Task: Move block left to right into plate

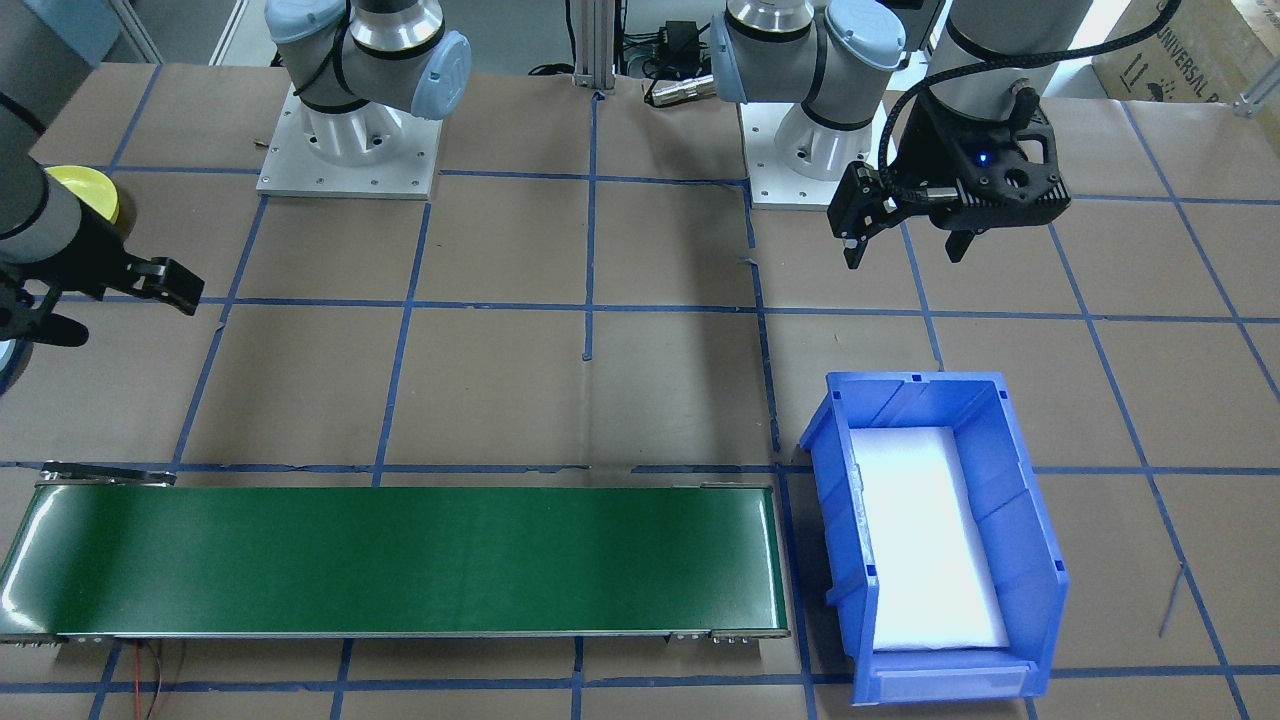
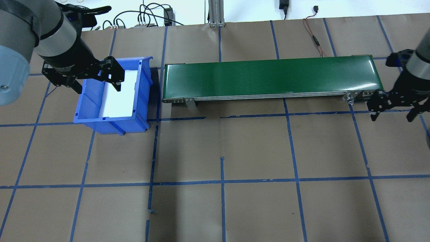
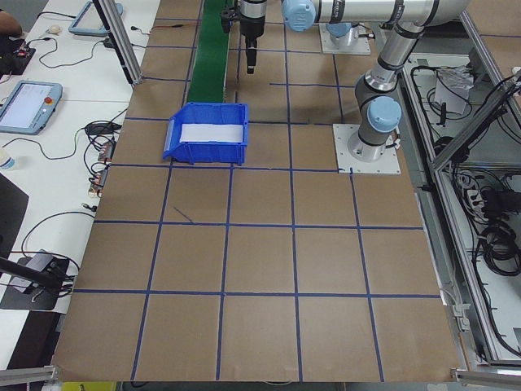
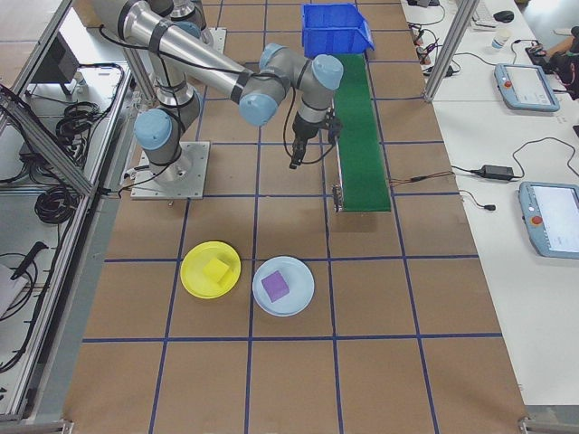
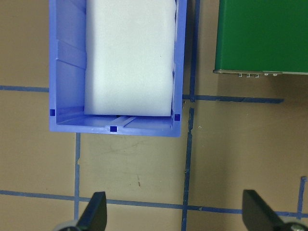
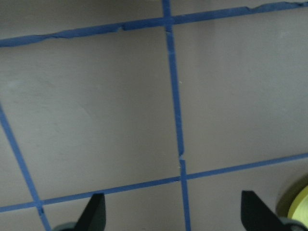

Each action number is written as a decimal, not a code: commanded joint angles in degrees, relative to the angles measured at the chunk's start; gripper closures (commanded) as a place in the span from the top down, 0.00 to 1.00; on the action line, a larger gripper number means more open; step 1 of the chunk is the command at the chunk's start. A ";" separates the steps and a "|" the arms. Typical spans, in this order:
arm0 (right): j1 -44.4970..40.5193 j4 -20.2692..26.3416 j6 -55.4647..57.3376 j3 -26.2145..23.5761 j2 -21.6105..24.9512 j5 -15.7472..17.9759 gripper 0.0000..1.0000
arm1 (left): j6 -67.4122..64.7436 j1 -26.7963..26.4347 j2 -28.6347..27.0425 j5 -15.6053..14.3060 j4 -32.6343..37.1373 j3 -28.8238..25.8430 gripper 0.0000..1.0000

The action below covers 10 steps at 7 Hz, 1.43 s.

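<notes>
We find one legible marking only: the word "UNIVERSAL", cut off by the frame edge, printed on a cardboard box [image 1: 1190, 55] at the top corner of the front-facing view, with small handling arrows beside it. We read no other text, number or label in any view.

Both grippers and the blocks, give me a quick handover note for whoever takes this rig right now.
Left gripper: open, empty, over bare table beside the blue bin.
Right gripper: open, empty, over bare table by the conveyor end.
Yellow block sits on the yellow plate, purple block on the pale blue plate.
Bin and belt show no blocks; seemingly nothing left to move.
</notes>
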<state>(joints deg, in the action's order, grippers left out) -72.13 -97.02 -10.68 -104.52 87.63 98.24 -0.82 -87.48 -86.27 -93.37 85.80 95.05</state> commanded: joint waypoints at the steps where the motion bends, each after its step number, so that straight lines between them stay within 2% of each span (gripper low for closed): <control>1: -11.05 1.66 3.12 6.04 1.84 -1.30 1.00 | 0.38 -0.06 1.26 -0.14 1.11 0.05 1.00; 2: -14.93 1.22 3.04 10.08 1.67 -2.43 1.00 | 0.29 -0.06 0.49 -0.05 0.42 -0.13 1.00; 3: -15.66 1.48 3.12 13.34 1.41 -5.31 1.00 | 0.47 0.29 -0.21 0.12 -0.11 -0.04 1.00; 4: -15.76 1.74 3.38 14.68 1.49 -6.73 1.00 | 0.64 0.03 0.48 -0.14 -0.02 -0.04 1.00; 5: -16.02 1.75 6.95 14.95 1.67 -9.79 1.00 | 0.64 -0.06 1.01 -0.05 0.50 -0.04 1.00; 7: -16.29 4.19 10.41 15.13 1.67 -10.26 1.00 | 0.64 0.11 0.57 -0.14 0.50 0.05 1.00; 9: -16.29 9.46 12.51 18.19 0.88 -9.73 1.00 | 0.64 0.37 0.40 -0.23 0.59 0.14 1.00; 10: -16.29 9.74 12.61 18.21 0.62 -9.12 1.00 | 0.73 0.29 0.05 -0.06 0.50 0.22 1.00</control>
<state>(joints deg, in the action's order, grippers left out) -88.41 -88.53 1.25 -87.05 88.63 88.63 -0.15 -87.22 -85.93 -93.57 86.36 95.19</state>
